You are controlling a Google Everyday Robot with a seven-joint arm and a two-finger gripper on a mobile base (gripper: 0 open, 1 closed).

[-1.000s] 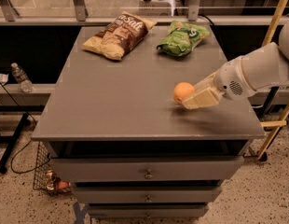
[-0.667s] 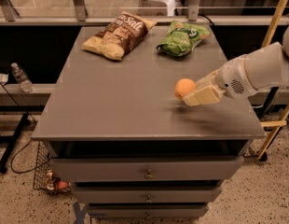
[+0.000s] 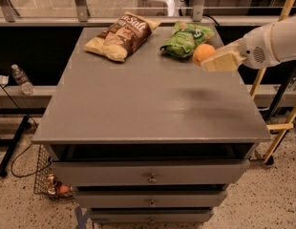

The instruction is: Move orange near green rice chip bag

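Note:
The orange (image 3: 203,53) is held in my gripper (image 3: 211,59), whose cream fingers (image 3: 223,61) close around it from the right. It hangs above the grey cabinet top (image 3: 138,104), just in front and to the right of the green rice chip bag (image 3: 185,38), which lies at the back right. My white arm (image 3: 272,42) reaches in from the right edge. A shadow falls on the top below the gripper.
A larger tan-and-brown chip bag (image 3: 121,35) lies at the back left of the top. Drawers (image 3: 150,178) face front. A yellow ladder (image 3: 281,80) stands to the right. A water bottle (image 3: 21,79) and a wire basket (image 3: 47,175) are on the left.
My gripper has lifted the orange off the top and carried it back toward the green bag. The bags have not moved.

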